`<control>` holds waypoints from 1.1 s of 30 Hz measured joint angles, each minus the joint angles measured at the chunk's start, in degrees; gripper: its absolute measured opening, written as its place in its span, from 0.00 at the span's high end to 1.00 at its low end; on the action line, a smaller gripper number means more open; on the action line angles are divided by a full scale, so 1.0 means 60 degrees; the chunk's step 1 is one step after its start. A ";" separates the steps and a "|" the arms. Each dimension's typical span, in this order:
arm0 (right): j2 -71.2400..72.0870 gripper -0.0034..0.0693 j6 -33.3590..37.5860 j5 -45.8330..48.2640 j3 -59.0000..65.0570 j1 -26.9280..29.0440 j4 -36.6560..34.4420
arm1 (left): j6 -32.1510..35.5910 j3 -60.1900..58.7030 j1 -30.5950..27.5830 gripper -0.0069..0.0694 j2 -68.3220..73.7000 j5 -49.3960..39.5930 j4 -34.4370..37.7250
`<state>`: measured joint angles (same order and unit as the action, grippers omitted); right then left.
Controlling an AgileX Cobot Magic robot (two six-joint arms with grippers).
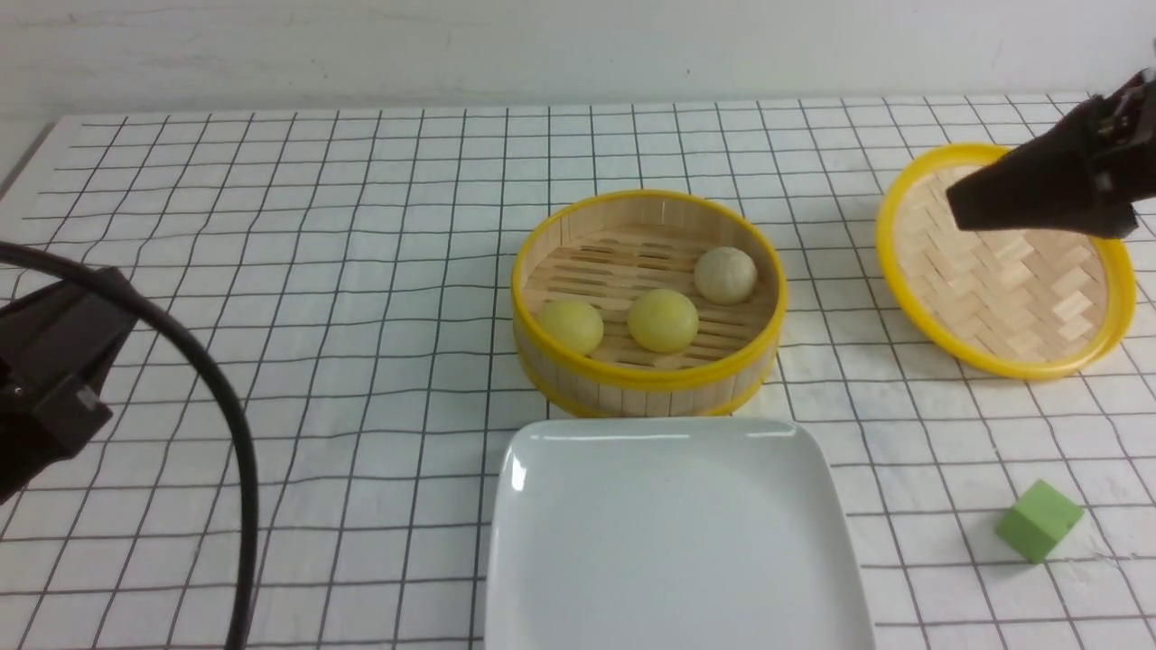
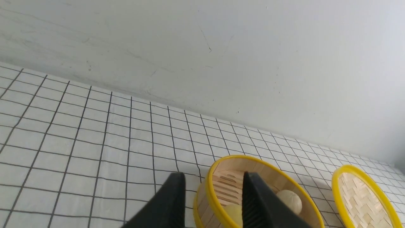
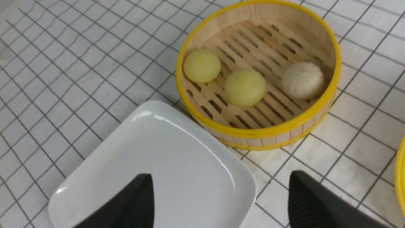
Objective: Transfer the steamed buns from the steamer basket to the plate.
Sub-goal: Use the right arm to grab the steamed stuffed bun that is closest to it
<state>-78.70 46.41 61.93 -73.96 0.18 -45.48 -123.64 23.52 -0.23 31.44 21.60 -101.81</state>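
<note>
Round deep bamboo steamer basket (image 1: pixel 646 386) with yellow rim bands sits mid-table on the white grid cloth (image 1: pixel 316 271). On its slats are two smooth pale yellow buns (image 1: pixel 663 320) (image 1: pixel 572 326) and one rough-topped beige-white bun (image 1: pixel 725 274), none touching. The glossy white rounded-square plate (image 1: pixel 673 542) lies just in front of the basket. Left gripper (image 2: pixel 214 175): fingers partly apart, holding nothing, raised at the left. Right gripper (image 3: pixel 220 174): fingers spread wide, nothing gripped, raised over the shallow woven yellow-rimmed lid (image 1: pixel 1002 289). A green cube (image 1: pixel 1039 521) lies right of the plate.
</note>
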 joint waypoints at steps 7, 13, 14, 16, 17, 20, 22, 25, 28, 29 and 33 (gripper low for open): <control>-0.1231 0.20 0.0000 0.0433 -0.1157 -0.0250 0.0315 | -0.0066 0.0000 0.0000 0.54 0.0007 0.0672 0.0000; -0.2677 0.20 -0.0648 0.1146 -0.3280 -0.1619 0.1990 | -0.0066 0.0000 0.0000 0.54 0.0018 0.0724 -0.0010; -0.2914 0.20 -0.0847 0.1203 -0.3533 -0.1841 0.2302 | -0.0066 0.0000 0.0000 0.54 0.0018 0.0732 -0.0010; -0.3408 0.20 -0.1416 0.1314 -0.4175 -0.2218 0.3182 | -0.0066 0.0000 0.0000 0.54 0.0018 0.0753 -0.0010; -0.3618 0.20 -0.1609 0.1344 -0.4341 -0.2334 0.3475 | -0.0066 0.0000 0.0000 0.54 0.0018 0.0762 -0.0010; -0.4337 0.20 -0.2147 0.1497 -0.5033 -0.2579 0.4233 | -0.0066 0.0000 0.0000 0.54 0.0018 0.0761 -0.0010; -0.4969 0.20 -0.2499 0.1513 -0.5597 -0.2648 0.4527 | -0.0066 0.0000 0.0000 0.54 0.0018 0.0772 -0.0010; -0.5736 0.20 -0.2756 0.1521 -0.6239 -0.2662 0.4644 | -0.0066 0.0000 0.0000 0.54 0.0018 0.0792 -0.0010; -0.6308 0.20 -0.2823 0.1521 -0.6732 -0.2662 0.4688 | -0.0066 0.0000 0.0000 0.54 0.0018 0.0856 -0.0010; -0.6562 0.20 -0.2824 0.1521 -0.6965 -0.2662 0.4688 | -0.0066 0.0000 0.0000 0.54 0.0018 0.0893 -0.0010; -0.7517 0.20 -0.2824 0.1521 -0.7847 -0.2662 0.4683 | -0.0066 0.0000 0.0000 0.54 0.0018 0.0991 -0.0010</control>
<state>-123.80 29.46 71.05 -121.04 -15.79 -17.38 -124.03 23.52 -0.23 31.56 27.54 -101.87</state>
